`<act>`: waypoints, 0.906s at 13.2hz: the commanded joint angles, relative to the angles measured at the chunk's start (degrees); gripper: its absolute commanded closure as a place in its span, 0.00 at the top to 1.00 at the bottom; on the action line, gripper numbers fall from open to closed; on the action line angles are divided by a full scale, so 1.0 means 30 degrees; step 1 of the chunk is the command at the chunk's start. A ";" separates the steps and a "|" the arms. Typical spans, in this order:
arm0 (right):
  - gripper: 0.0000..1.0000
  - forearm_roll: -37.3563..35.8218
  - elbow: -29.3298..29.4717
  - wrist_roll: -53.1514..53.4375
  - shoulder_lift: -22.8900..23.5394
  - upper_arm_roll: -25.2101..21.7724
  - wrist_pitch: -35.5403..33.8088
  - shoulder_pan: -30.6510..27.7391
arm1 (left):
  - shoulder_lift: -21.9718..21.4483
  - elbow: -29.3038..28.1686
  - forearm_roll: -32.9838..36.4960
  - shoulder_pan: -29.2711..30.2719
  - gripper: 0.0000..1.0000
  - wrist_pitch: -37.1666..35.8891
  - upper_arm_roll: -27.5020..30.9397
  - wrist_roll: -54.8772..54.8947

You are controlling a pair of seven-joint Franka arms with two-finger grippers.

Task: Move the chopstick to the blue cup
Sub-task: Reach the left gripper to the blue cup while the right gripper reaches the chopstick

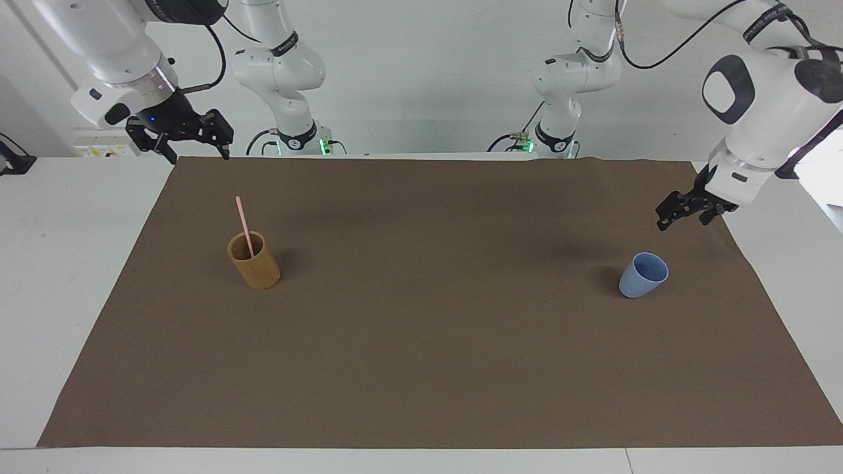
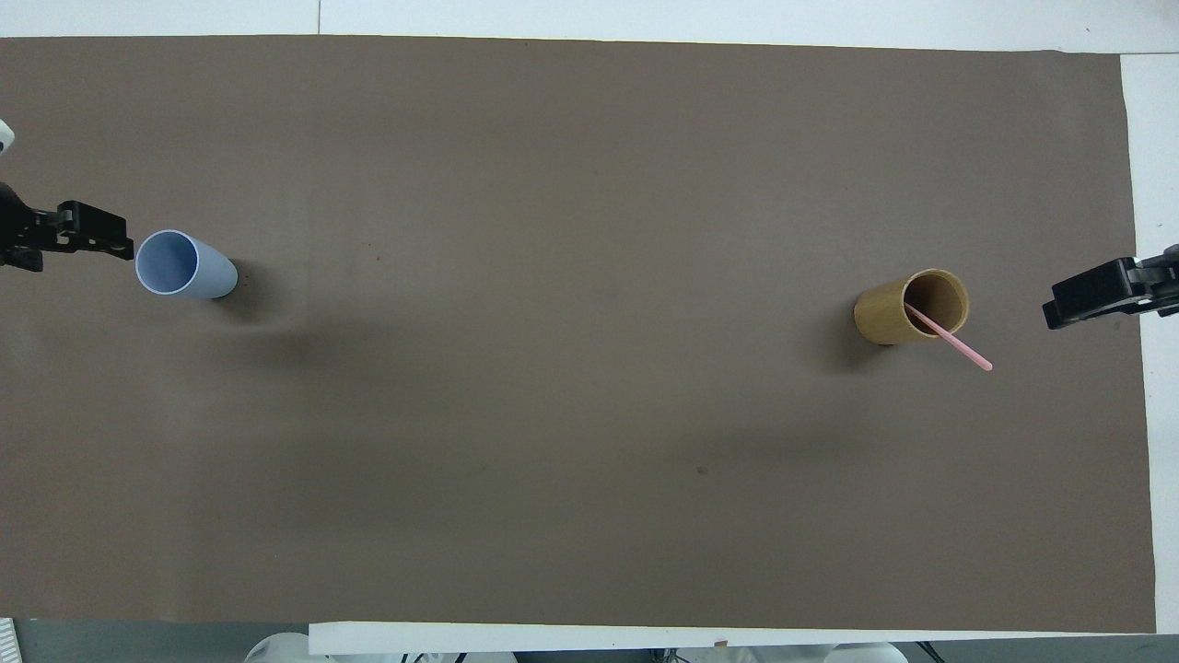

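While the thin pink chopstick (image 1: 244,226) leans in the tan cup (image 1: 255,261) (nothing blocks it), my left claw (image 1: 682,214) hangs spread beside the blue cup (image 1: 643,275), my right claw (image 1: 186,139) spread too.

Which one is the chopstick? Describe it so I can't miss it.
On the brown mat, toward the right arm's end, stands a tan cup. The chopstick leans inside it: the only thin pale pink stick, poking well above the rim.

A brown mat (image 1: 421,368) covers a white table (image 1: 59,276) before a plain white wall (image 1: 428,66).
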 commanded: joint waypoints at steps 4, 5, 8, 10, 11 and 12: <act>1.00 0.0455 -0.2172 -0.1110 -0.0957 0.0091 0.1819 0.0175 | 0.0512 -0.3571 0.0146 0.0921 1.00 0.5172 -0.0037 -0.0247; 1.00 0.0455 -0.2260 -0.0936 -0.0957 0.0062 0.2052 0.0203 | 0.0601 -0.3572 0.0146 0.0921 0.99 0.5234 -0.0037 -0.0277; 1.00 0.0455 -0.3896 -0.0963 -0.0695 0.0062 0.3893 0.0174 | 0.0485 -0.4446 0.0146 0.0921 0.00 0.5961 -0.0037 -0.0977; 1.00 0.0426 -0.4603 -0.0963 0.0412 0.0091 0.4250 0.0175 | 0.0455 -0.4539 0.0146 0.0892 0.00 0.6173 -0.0037 -0.0980; 1.00 0.0426 -0.4605 -0.0963 0.1116 0.0091 0.4281 0.0203 | 0.0571 -0.4307 0.0146 0.0804 0.00 0.6027 -0.0066 -0.1009; 1.00 0.0368 -0.4605 -0.0963 0.1703 0.0062 0.4252 0.0204 | 0.0688 -0.3695 0.0030 0.0629 0.00 0.5619 -0.0096 -0.1184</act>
